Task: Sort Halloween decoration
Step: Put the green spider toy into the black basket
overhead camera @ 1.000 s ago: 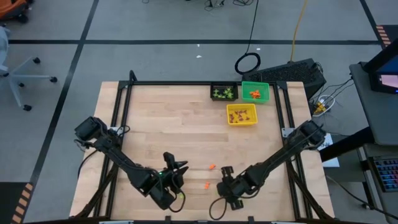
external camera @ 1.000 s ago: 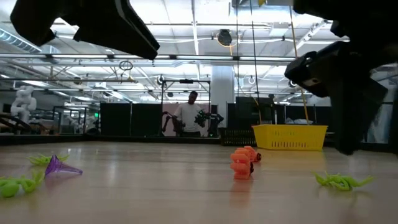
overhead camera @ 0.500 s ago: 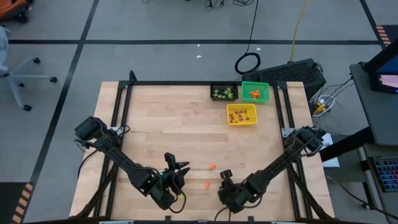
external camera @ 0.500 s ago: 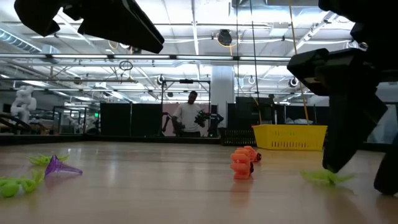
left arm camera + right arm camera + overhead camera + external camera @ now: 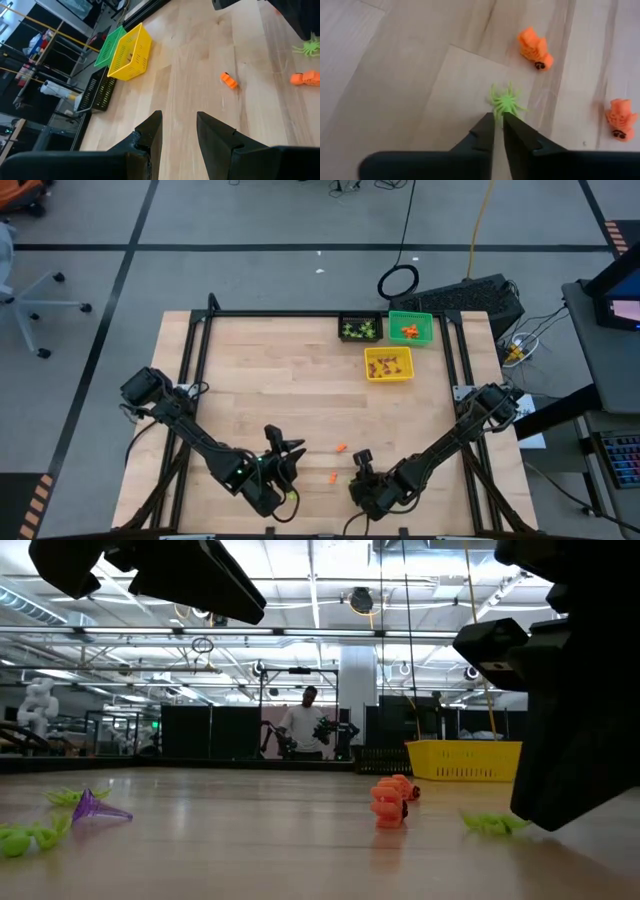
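Pale wooden tabletop lies mostly bare between the near trinkets and the far-right bins. Near the front edge, a light-green spider sits at the tips of the right gripper, whose fingers are nearly pressed together, nipping the spider's rear. Two orange trinkets lie just beyond. Left gripper hovers nearby, slightly parted and holding nothing. Yellow bin, green bin and black bin stand together; a person stands far behind.

A robotics lab or industrial test hall: a wooden table in a black frame stands on grey concrete marked with black tape, with ceiling trusses and strip lights, a keyboard, and a person standing far off.
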Motion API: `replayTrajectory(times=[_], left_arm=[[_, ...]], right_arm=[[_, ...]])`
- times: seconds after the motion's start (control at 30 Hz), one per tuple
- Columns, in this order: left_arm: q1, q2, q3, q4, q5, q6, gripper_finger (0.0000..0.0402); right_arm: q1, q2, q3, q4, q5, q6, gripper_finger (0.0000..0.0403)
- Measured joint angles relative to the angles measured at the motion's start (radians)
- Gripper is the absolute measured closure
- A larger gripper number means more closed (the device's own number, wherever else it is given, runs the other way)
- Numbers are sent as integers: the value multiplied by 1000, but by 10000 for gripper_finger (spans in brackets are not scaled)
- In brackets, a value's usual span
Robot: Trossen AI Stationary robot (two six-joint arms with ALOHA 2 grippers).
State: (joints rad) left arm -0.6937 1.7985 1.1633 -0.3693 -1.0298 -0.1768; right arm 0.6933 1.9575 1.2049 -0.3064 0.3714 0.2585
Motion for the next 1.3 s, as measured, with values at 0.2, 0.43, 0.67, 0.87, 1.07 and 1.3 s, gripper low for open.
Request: replayTrajectory(times=[0.2,0.43,0.67,0.87,1.07,1.3], left_arm=[[0,0,0,2,0,0,286],[0,0,0,2,0,0,286],[0,0,0,3,0,-1,286],[0,0,1,17,0,0,286],[0,0,1,21,0,0,286],[0,0,1,23,0,0,286]], right_arm=[[0,0,0,1,-1,-9,400],[0,0,0,3,-1,-8,403],[0,-3,-1,3,-2,-9,403],[0,-7,-1,0,-2,-9,403],[3,-21,4,-19,-4,-8,403],[5,-26,46,-74,-5,-7,403]])
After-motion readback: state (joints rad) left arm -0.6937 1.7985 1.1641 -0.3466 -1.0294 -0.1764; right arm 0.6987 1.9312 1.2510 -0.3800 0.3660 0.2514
